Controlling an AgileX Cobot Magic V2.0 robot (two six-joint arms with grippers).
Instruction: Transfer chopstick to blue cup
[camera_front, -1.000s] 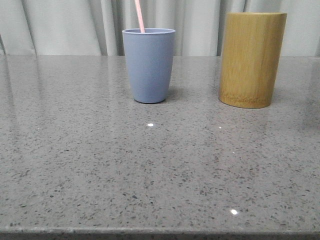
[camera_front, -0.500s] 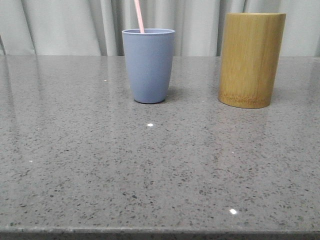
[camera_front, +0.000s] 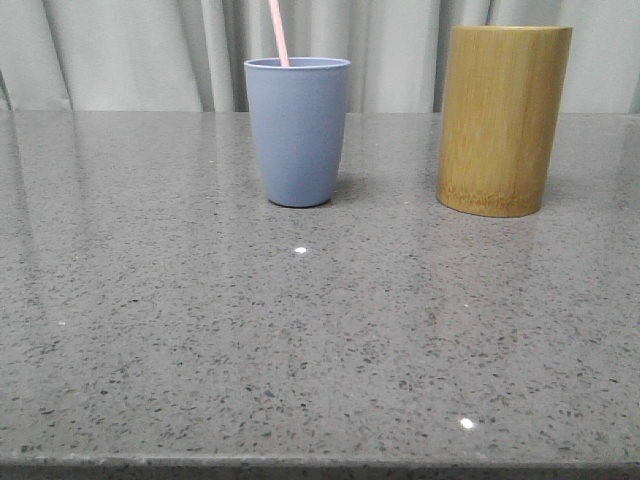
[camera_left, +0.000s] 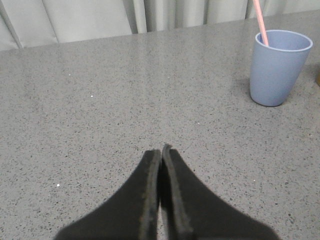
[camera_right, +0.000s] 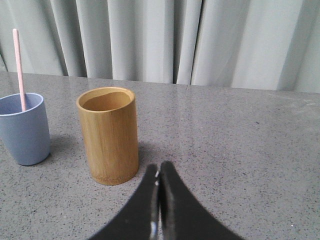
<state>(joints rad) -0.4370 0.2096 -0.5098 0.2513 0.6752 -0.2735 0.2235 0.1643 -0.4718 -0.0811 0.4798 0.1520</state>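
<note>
While you look from the front, the chopstick (camera_front: 279, 33) stands in the blue cup (camera_front: 298, 132) near the worktop's (camera_front: 300, 340) far edge, the bamboo cylinder (camera_front: 502, 120) apart to its right. Your left wrist view shows the left tool (camera_left: 161, 150) pressed closed, empty. Your right wrist view shows the right tool (camera_right: 158, 170) likewise closed, empty.

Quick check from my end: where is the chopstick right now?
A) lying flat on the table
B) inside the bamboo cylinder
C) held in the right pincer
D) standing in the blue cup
D: the chopstick rises out of the blue cup, leaning on its rim; the bamboo cylinder looks empty inside, and the right pincer is shut on nothing.
</note>
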